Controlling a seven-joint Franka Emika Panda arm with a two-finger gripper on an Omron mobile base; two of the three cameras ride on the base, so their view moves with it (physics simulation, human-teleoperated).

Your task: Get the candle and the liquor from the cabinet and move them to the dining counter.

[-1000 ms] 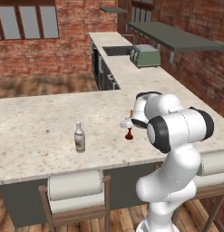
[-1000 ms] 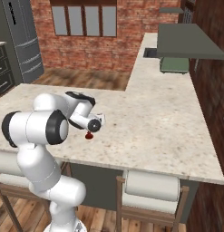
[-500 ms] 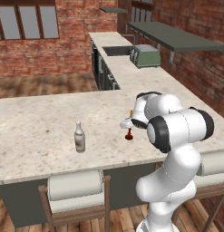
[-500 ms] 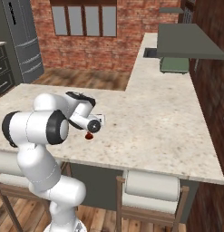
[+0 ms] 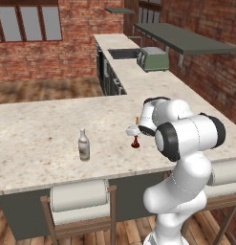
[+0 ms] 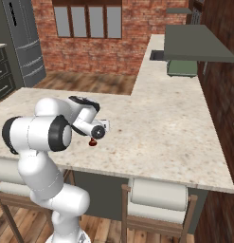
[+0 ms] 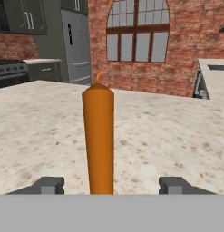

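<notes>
The candle (image 7: 99, 136), a slim orange taper in a small dark red-brown holder (image 5: 134, 144), stands upright on the dining counter (image 5: 38, 129). My gripper (image 7: 113, 185) is open around it, with one fingertip on each side and a clear gap to the wax. From the base views the gripper (image 5: 134, 130) (image 6: 101, 128) hovers low over the beige stone top at the candle (image 6: 93, 141). The liquor (image 5: 83, 145), a pale bottle with a brownish label band, stands upright on the same counter, well to the left of the candle. The cabinet (image 5: 186, 38) (image 6: 196, 43) is a dark grey shelf on the brick wall.
A green toaster (image 5: 154, 59) and a sink (image 5: 123, 53) sit on the far side counter under the shelf. Padded stools (image 5: 80, 198) (image 6: 158, 199) line the island's near edge. A tall fridge (image 6: 24, 42) stands at the far left, by windows in the brick wall.
The arm and the candle stay in the same place on the counter. The fingers have parted and let go of the candle.
</notes>
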